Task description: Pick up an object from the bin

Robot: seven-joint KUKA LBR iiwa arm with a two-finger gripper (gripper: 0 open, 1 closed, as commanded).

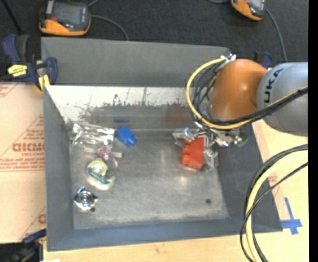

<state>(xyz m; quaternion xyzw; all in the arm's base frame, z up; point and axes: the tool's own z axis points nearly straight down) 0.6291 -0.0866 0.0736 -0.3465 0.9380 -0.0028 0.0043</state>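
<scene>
Between the fingers of the tool (197, 148) a red blocky plastic piece (191, 156) is gripped, directly beneath the wrist, low in the grey metal bin (148, 225). The grasp is judged made; lifting clear is not yet done.

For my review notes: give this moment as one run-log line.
gripper: over red block | where: right of bin | elsewhere: blue block at left

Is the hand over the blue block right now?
No, the hand is at the red block; the blue block lies well apart, toward the view's left.
</scene>
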